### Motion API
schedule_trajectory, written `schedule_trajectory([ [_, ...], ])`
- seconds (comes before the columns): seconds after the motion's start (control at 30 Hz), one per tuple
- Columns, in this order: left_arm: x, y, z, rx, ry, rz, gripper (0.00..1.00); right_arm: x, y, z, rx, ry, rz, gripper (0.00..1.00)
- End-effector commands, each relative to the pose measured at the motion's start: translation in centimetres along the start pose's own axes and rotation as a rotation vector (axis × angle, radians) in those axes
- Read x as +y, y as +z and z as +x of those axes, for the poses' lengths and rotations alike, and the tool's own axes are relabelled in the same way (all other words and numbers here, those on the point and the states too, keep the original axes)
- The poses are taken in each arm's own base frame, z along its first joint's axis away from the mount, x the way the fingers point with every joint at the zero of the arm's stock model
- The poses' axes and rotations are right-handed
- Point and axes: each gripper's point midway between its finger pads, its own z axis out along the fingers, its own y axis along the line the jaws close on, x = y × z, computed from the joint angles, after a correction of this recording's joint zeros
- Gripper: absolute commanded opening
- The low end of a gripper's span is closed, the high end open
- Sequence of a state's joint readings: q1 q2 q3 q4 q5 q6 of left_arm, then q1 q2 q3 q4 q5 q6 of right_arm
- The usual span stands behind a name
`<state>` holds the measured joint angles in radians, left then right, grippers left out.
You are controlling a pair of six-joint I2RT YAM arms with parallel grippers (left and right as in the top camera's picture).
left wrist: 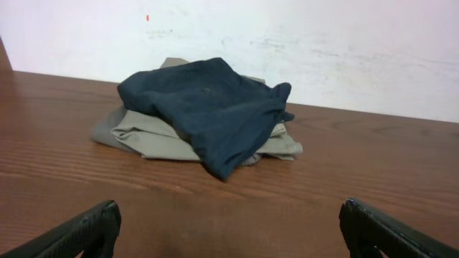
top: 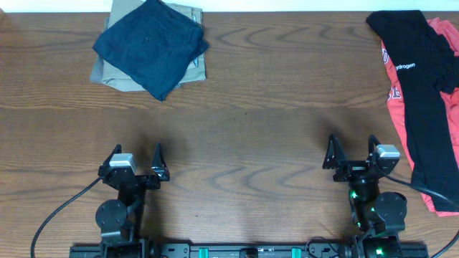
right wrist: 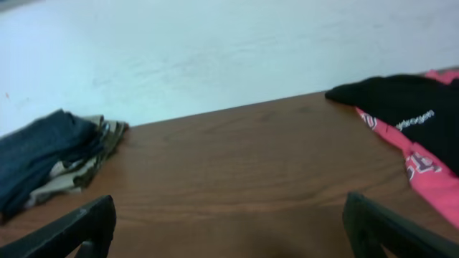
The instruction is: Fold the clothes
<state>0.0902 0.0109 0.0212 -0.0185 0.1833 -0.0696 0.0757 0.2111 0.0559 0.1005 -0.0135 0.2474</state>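
A: What sits on the desk, biggest first?

B: At the far right, a black garment lies long and loose across a pink garment, both partly out of view. At the far left, the navy shorts rest in a compact bundle on top of the khaki shorts, turned a little askew to them.

A: And the arms?

B: Both are at the near edge, well apart from any cloth. The left tool has its jaws spread wide with nothing between them, and it faces the navy bundle. The right tool is just as wide and empty, with bare wood ahead of it.

A: So which step is this?

B: I judge it a pause between garments. The navy shorts look done, and the right-hand heap looks unfolded.

A: What does the next move call for?

B: Probably a reach by the right tool to the black garment. It should pinch one layer near a corner and draw it onto the bare middle, so both tools can spread it flat. Taking the pink cloth along is the risk.
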Motion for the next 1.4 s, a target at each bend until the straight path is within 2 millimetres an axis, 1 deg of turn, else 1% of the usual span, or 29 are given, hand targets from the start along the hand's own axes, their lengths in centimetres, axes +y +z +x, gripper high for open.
schedule_trajectory([
  [0.0, 0.2, 0.1, 1.5, 0.043, 0.011, -0.004, 0.98, 0.3, -0.2, 0.5, 0.008, -0.092, -0.039, 0.99],
  [0.07, 0.2, 0.1, 1.5, 0.043, 0.011, -0.004, 0.98, -0.1, -0.3, 0.8, 0.013, -0.106, -0.025, 0.99],
  [0.2, 0.2, 0.1, 1.5, 0.043, 0.011, -0.004, 0.98, -1.6, -0.6, 1.5, 0.011, -0.1, 0.027, 0.99],
  [0.3, 0.2, 0.1, 1.5, 0.043, 0.011, -0.004, 0.98, -2.3, -1.1, 2.0, 0.029, -0.096, 0.057, 0.99],
  [0.37, 0.2, 0.1, 1.5, 0.043, 0.011, -0.004, 0.98, -2.2, -1.2, 1.2, -0.007, -0.1, 0.055, 0.99],
  [0.43, 0.2, 0.1, 1.5, 0.043, 0.011, -0.004, 0.98, -2.5, -1.3, 1.4, 0.003, -0.106, 0.067, 0.99],
  [0.8, 0.2, 0.1, 1.5, 0.043, 0.011, -0.004, 0.98, -3.3, -1.3, 1.2, -0.004, -0.107, 0.107, 0.99],
  [0.87, 0.2, 0.1, 1.5, 0.043, 0.011, -0.004, 0.98, -3.7, -1.4, 1.1, -0.004, -0.146, 0.122, 0.99],
  [0.97, 0.2, 0.1, 1.5, 0.043, 0.011, -0.004, 0.98, -4.2, -1.5, 1.0, 0.0, -0.252, 0.143, 0.99],
  [1.07, 0.2, 0.1, 1.5, 0.043, 0.011, -0.004, 0.98, -4.3, -1.5, 1.0, 0.005, -0.328, 0.148, 0.99],
  [1.23, 0.2, 0.1, 1.5, 0.043, 0.011, -0.004, 0.98, -4.2, -1.5, 1.0, 0.003, -0.29, 0.14, 0.99],
  [1.37, 0.2, 0.1, 1.5, 0.043, 0.011, -0.004, 0.98, -4.2, -1.5, 1.0, 0.001, -0.291, 0.141, 0.99],
])
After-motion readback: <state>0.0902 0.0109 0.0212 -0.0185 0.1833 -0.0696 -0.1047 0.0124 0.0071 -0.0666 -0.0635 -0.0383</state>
